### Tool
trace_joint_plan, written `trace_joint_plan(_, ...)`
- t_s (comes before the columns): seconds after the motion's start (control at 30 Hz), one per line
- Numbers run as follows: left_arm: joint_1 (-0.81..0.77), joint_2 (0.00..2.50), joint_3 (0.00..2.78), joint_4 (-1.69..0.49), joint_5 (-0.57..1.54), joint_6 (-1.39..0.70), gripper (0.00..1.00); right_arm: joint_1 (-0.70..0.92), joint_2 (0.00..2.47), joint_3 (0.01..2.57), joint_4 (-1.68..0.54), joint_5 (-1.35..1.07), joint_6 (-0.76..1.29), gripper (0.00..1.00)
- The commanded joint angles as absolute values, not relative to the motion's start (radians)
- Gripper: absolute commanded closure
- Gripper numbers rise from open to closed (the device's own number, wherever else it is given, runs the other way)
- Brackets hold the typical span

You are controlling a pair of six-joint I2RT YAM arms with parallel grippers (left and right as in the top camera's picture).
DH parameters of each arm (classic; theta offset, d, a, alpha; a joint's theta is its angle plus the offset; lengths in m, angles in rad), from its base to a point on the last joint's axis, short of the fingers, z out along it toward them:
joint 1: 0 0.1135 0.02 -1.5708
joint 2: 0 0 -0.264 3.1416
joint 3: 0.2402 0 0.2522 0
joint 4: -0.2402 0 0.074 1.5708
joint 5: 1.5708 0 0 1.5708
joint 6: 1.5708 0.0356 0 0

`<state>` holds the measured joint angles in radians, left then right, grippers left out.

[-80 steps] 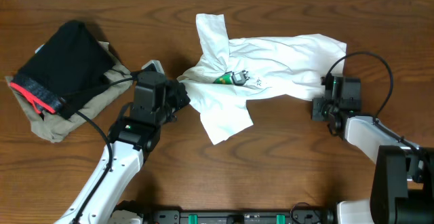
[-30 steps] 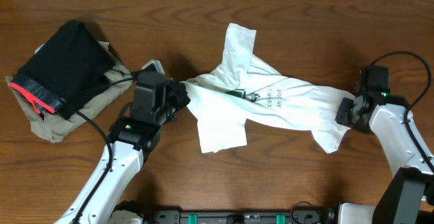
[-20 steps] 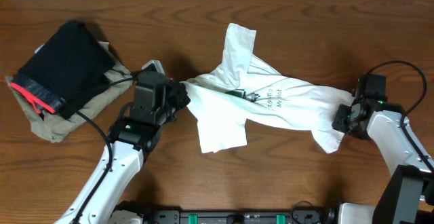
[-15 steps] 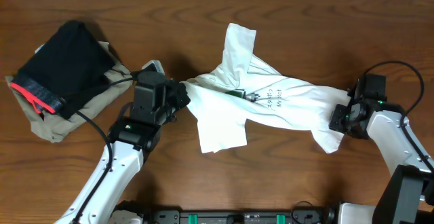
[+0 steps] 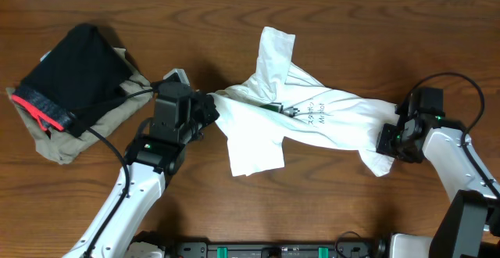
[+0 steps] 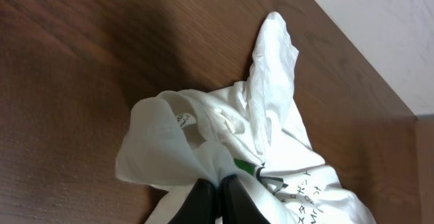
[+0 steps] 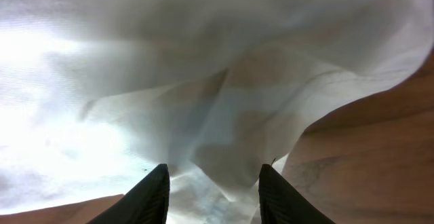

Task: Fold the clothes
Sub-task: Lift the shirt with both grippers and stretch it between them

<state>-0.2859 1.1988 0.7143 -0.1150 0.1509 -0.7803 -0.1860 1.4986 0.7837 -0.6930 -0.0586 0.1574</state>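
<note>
From above, the white T-shirt [image 5: 312,121] lies crumpled across the middle of the desk [image 5: 328,203], nearer the back edge than the front, with one sleeve reaching toward the back edge and a flap hanging toward the front. Two short lines of dark lettering [image 5: 313,116] run sideways on the chest, too small to read, and just beside them a bit of the green-and-grey graphic [image 5: 276,107] shows in a fold. The left gripper [image 5: 209,109] meets the shirt's left end, and the right gripper [image 5: 388,139] sits at its right end. Toward the left edge a folded black garment [image 5: 74,74] with a red-pink band [image 5: 37,111] rests on a tan garment [image 5: 55,145]. In the left wrist view, the left gripper [image 6: 217,195] has its fingers [image 6: 200,200] pressed together on a pinch of white cloth; the shirt [image 6: 271,108] bunches up beyond them, a small neck label [image 6: 183,119] carries dark print that cannot be read, and the chest lettering [image 6: 302,191] appears only as blurred strokes beside the green mark [image 6: 244,167]. In the right wrist view, the right gripper [image 7: 211,190] has its fingers [image 7: 146,193] partly open, gripping nothing, while loose folds of the shirt [image 7: 169,68] fill the frame ahead of them and bare wood shows at the lower right.
</note>
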Motion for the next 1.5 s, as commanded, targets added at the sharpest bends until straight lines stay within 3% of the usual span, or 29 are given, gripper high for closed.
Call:
trace_joint_plan(0.0, -0.282, 1.197, 0.718, -0.111, 0.147, -0.764, 0.94, -0.191, 1.504, 0.779, -0.687, -0.019, 0.141, 0.59)
trace_joint_plan(0.37, -0.282, 1.197, 0.718, -0.111, 0.147, -0.764, 0.94, -0.19, 1.504, 0.745, -0.633, -0.007, 0.14, 0.62)
trace_joint_plan(0.67, -0.282, 1.197, 0.718, -0.111, 0.147, -0.764, 0.93, -0.19, 1.504, 0.744, -0.619, -0.007, 0.14, 0.73)
trace_joint_plan(0.93, -0.282, 1.197, 0.718, -0.111, 0.147, -0.764, 0.93, -0.19, 1.504, 0.744, -0.618, -0.007, 0.141, 0.98)
trace_joint_plan(1.3, -0.282, 1.197, 0.718, -0.107, 0.147, -0.764, 0.93, -0.19, 1.483, 0.764, -0.603, -0.037, 0.145, 0.99)
trace_joint_plan(1.47, -0.282, 1.165, 0.721, -0.048, 0.195, -0.68, 0.94, -0.189, 1.385, 0.878, -0.713, -0.053, 0.144, 0.99)
